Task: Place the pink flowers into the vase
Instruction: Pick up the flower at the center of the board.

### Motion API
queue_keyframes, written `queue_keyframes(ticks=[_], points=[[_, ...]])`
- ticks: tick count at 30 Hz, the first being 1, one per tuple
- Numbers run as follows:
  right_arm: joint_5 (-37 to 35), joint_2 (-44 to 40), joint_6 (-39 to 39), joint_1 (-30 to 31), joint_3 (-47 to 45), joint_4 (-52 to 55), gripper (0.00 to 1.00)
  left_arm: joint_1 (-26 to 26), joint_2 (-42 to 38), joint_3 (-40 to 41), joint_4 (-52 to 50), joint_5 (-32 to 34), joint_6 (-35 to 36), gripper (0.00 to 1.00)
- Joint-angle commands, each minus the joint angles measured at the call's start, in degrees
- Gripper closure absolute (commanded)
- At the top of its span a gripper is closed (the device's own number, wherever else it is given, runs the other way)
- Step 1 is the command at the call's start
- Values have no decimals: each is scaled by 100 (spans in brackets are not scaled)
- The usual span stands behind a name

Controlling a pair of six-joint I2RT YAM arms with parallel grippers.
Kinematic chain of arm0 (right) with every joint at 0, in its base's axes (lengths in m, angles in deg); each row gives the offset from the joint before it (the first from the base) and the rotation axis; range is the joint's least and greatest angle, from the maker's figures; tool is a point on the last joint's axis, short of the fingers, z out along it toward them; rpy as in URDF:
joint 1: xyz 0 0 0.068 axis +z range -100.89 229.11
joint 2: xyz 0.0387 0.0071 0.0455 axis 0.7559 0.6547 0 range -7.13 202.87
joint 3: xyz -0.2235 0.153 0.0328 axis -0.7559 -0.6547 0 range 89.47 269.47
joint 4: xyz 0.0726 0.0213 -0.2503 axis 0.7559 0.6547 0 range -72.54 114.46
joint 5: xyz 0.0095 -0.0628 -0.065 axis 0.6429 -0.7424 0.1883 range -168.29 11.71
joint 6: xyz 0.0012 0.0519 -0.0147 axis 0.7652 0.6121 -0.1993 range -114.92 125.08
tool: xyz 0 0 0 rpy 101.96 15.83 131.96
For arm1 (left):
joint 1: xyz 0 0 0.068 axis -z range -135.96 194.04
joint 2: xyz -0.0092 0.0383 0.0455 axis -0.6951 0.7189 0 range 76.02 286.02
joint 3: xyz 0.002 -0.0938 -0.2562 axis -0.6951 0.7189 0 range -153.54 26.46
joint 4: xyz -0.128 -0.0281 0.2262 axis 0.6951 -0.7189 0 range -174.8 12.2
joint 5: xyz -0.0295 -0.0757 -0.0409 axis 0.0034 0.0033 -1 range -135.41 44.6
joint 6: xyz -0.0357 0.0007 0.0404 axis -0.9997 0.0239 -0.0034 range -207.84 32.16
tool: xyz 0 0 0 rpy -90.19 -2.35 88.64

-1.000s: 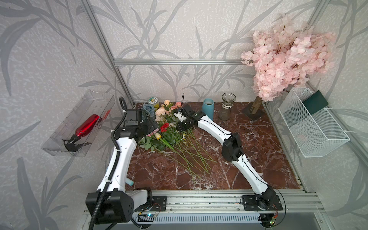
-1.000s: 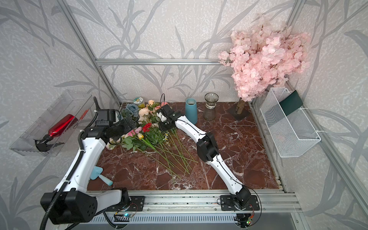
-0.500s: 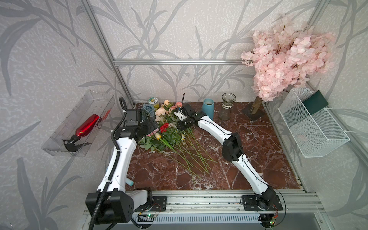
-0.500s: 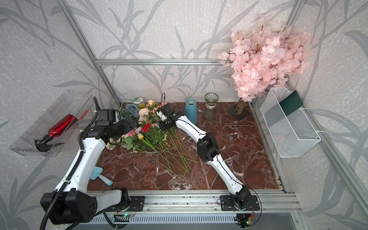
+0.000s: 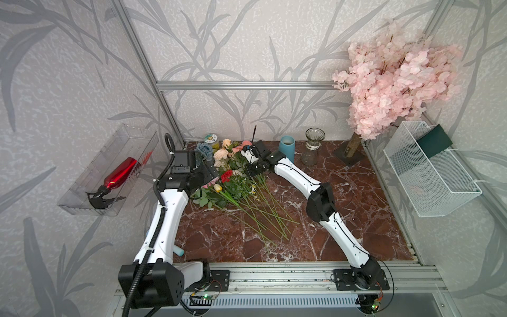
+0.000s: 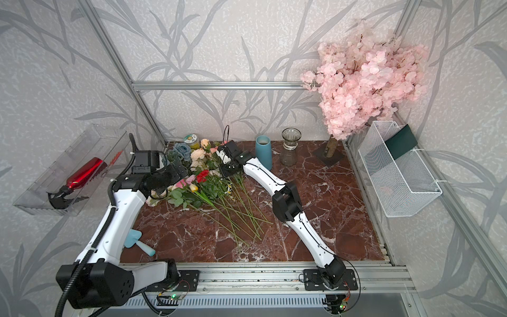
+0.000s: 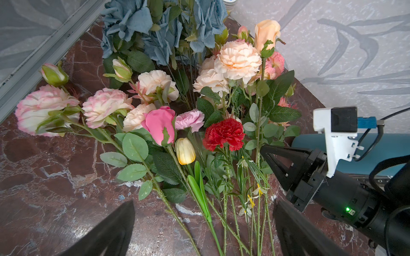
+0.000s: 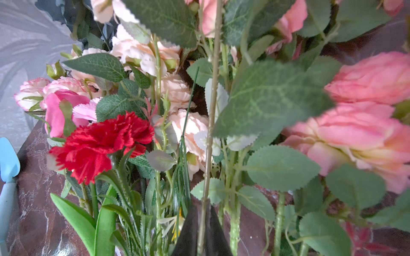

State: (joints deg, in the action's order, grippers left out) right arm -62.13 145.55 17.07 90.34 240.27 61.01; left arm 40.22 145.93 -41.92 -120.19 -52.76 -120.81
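Note:
The pink flowers [image 5: 220,155] [image 6: 197,155] lie in a mixed bunch at the table's back left, stems fanned toward the front. My right gripper [image 8: 202,204] [image 5: 247,172] [image 7: 264,149] is shut on one thin stem of a pink spray [image 8: 355,133], whose peach heads [image 7: 237,59] rise above it. My left gripper [image 7: 204,230] [image 5: 208,175] hangs open over the stems on the bunch's left side, holding nothing. Two vases stand at the back, right of the bunch: a blue cylindrical vase [image 5: 286,148] [image 6: 263,152] and a clear glass vase [image 5: 312,148] [image 6: 290,148].
A red carnation [image 7: 224,135], blue flowers [image 7: 159,28], a yellow tulip [image 7: 185,150] and a deep pink rosebud [image 7: 159,126] share the bunch. A blossom tree [image 5: 392,76] and white wire basket [image 5: 430,175] stand at right. A blue trowel [image 6: 137,241] lies near the left arm.
My right gripper has shut on the thin stem of the pink spray. It has moved slightly up and sideways; the left gripper stays open.

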Motion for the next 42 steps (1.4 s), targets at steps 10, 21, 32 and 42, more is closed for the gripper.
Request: queue_keyframes(ticks=[10,21,32,42], points=[[167,216,2,-1,73,-40,84,-3,82,18,-2,130,76,2],[267,317,28,8,100,-24,89,-5,108,26,9,146,79,2],[-318,-536,-217,8,-165,-261,100,-5,-18,5,-16,102,54,2],[-1497,-1936,-1127,206,-837,-271,100,2,-224,-33,-72,124,-15,2]])
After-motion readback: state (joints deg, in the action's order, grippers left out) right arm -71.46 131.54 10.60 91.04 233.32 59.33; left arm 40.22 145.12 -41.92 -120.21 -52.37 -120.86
